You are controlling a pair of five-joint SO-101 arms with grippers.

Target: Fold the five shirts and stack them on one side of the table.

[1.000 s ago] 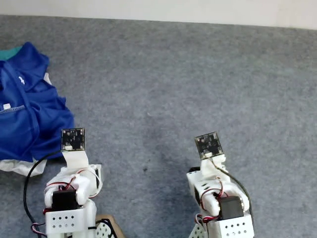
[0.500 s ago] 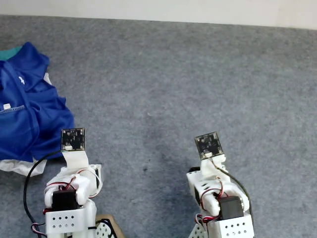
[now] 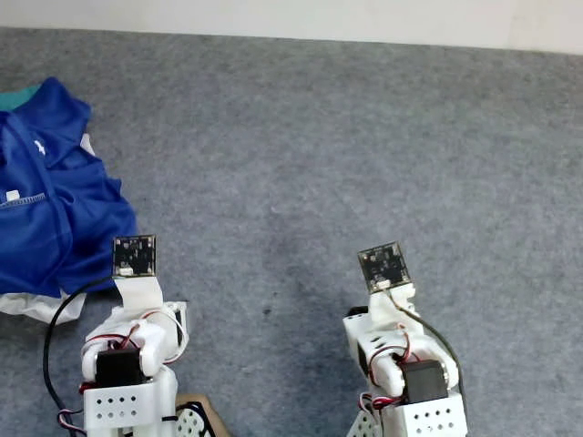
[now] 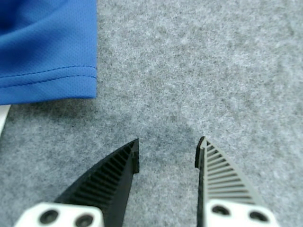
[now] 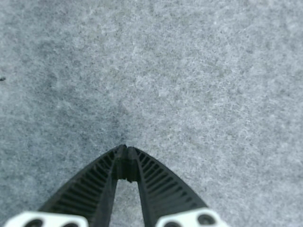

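You have the blue shirt (image 3: 50,200) lying crumpled at the left edge of the high view, running from the upper left down to about mid-height. A white garment (image 3: 27,307) pokes out from under its lower hem, and a sliver of teal cloth (image 3: 16,97) shows at its top edge; how many shirts sit in that heap you cannot tell. The grey surface (image 3: 364,137) takes up the centre and right of the frame, with a pale strip (image 3: 291,16) along the top edge.

Your left arm (image 3: 127,360) stands at the lower left of the high view, its wrist camera board just beside the blue shirt's lower right corner; your right arm (image 3: 401,369) stands at the lower centre-right, well apart from the cloth.

In the left wrist view, the left gripper (image 4: 168,153) has its fingers apart, one black and one pale, with bare surface between them; they hold nothing. The stitched hem of the blue shirt lies ahead of the black finger, near but not touching it.

In the right wrist view, the right gripper (image 5: 127,163) has its two black fingers together at the tips, nothing caught between them, over bare grey surface; whether the tips touch the surface you cannot tell.
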